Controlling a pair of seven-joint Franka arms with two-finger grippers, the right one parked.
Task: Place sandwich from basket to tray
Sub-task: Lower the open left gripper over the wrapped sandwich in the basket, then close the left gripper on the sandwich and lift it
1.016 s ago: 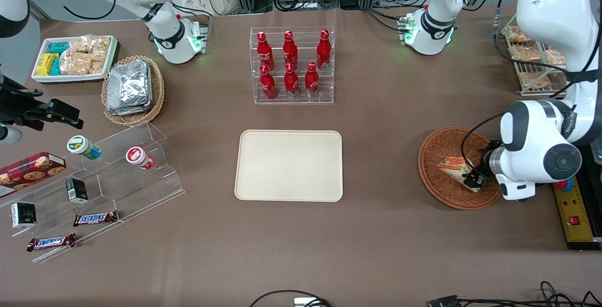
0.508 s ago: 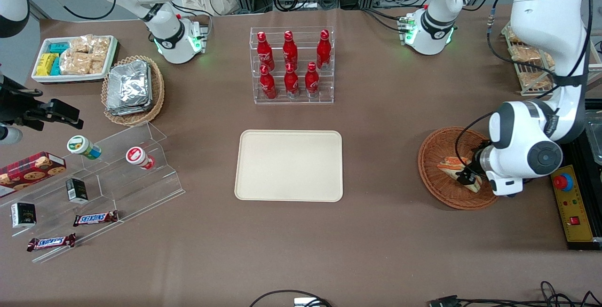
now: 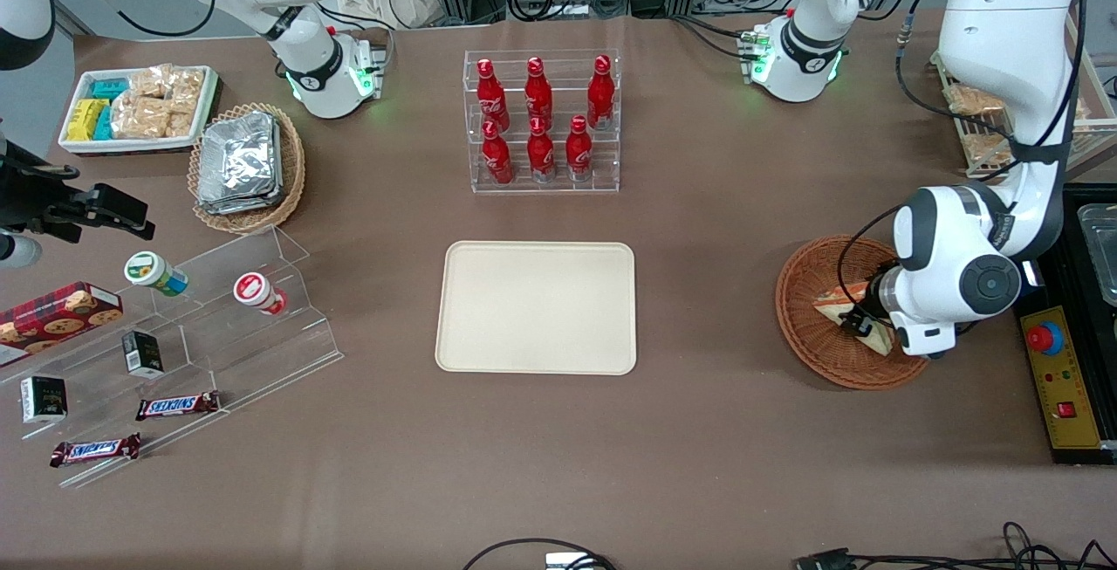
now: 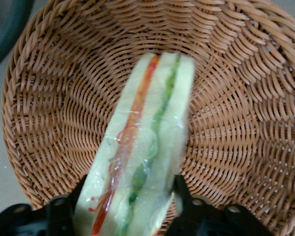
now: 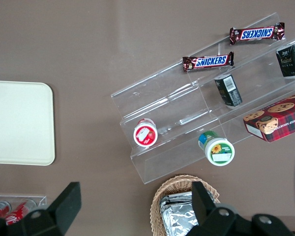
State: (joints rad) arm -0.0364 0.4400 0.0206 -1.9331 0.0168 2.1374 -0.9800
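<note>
"SNICKERS" on two chocolate bars (image 5: 208, 61)

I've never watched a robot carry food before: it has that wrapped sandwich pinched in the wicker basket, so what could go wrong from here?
The gripper pinches the triangular clear-wrapped sandwich around its middle, so it might slip on the smooth wrap or sag in transit. The soft bread could get squashed. The sandwich is still low inside the round brown wicker basket, so it might catch the rim on its way to the cream rectangular tray.

Red bottles (image 3: 541, 120) in clear rack; Snickers bars (image 3: 177, 405).
</note>
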